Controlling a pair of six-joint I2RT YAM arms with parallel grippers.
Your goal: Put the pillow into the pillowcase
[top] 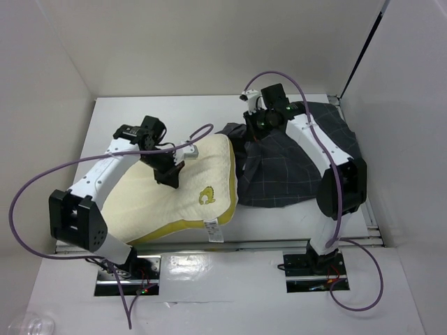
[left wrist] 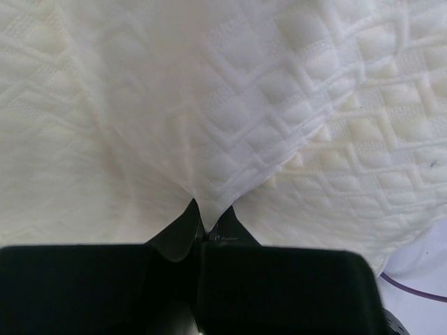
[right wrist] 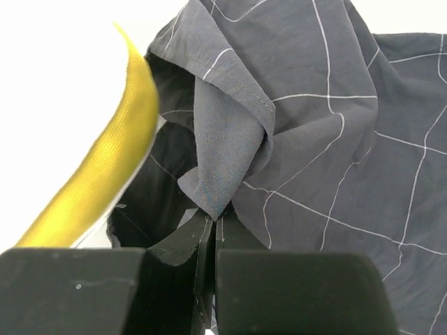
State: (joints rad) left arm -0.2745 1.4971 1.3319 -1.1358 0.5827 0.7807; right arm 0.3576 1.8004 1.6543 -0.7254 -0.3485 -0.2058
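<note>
On the counter the pillow lies left, its edge at the pillowcase mouth. My left fingers pinch pillow fabric; right fingers clamp case cloth. Keep mouth wide while I feed.

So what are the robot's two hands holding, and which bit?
The left gripper pinches the pillow by a fold of its quilted top. The right gripper pinches the pillowcase by a bunched fold at its hemmed edge.

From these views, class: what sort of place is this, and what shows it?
Likely a robot lab booth: white walls box in a white table; the cabled left arm and right arm are bolted at its near edge.
</note>
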